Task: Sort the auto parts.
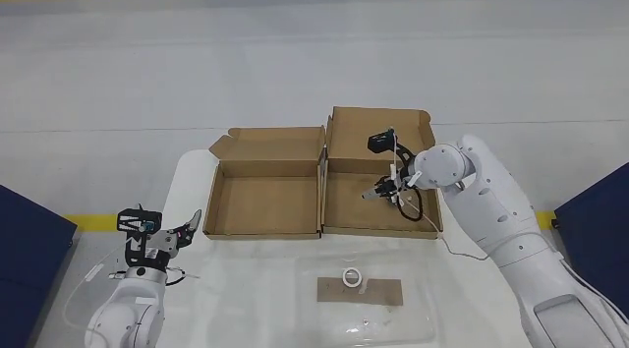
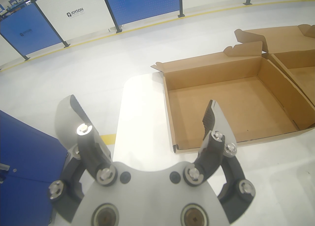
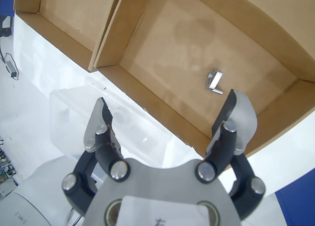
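Nearest, in a clear tray point(image 1: 413, 323), a white ring point(image 1: 351, 276) at the edge of a brown card strip point(image 1: 373, 292). Farther out, left gripper point(image 2: 141, 102) over the left end of the table point(image 1: 246, 269), fingers apart and empty, short of the left box point(image 2: 236, 104); right gripper point(image 3: 166, 96) above the right box point(image 3: 172, 40), fingers likewise apart and empty. On that box's floor, a small metal bracket point(image 3: 214, 82), loose and clear of the fingers.

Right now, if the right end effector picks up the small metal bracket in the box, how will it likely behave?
The metal bracket looks like bent, shiny metal, so it is probably stiff and somewhat slippery. Its L-shape has flat faces, so it should not roll; pushed, it would likely slide on the cardboard box floor.
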### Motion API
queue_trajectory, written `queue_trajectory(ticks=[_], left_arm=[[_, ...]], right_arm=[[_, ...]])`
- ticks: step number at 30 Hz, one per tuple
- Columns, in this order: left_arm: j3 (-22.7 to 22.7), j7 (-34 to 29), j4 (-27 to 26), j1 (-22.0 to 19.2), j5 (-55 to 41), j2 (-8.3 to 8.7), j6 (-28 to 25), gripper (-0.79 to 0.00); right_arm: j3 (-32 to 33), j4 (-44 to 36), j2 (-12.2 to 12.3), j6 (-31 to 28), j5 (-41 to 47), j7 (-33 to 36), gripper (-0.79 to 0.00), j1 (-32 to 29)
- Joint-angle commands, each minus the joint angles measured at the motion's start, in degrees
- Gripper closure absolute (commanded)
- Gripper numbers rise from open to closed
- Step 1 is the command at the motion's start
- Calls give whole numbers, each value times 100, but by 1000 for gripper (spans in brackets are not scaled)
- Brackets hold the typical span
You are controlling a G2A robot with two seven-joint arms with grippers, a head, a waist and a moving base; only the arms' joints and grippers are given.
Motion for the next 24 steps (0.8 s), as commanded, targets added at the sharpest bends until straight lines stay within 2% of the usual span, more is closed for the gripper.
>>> queue_trajectory(ticks=[1, 6, 12, 24], left_arm=[[0, 0, 0, 0, 0, 0, 0, -785], [0, 0, 0, 0, 0, 0, 0, -785], [0, 0, 0, 0, 0, 0, 0, -785], [0, 0, 0, 0, 0, 0, 0, -785]], right_arm=[[1, -1, 0, -1, 1, 2, -785, 0], [82, -157, 18, -285, 292, -116, -785, -127], [381, -589, 137, -632, 614, 190, -785, -319], [1122, -1590, 394, -906, 1467, 591, -785, -1010]])
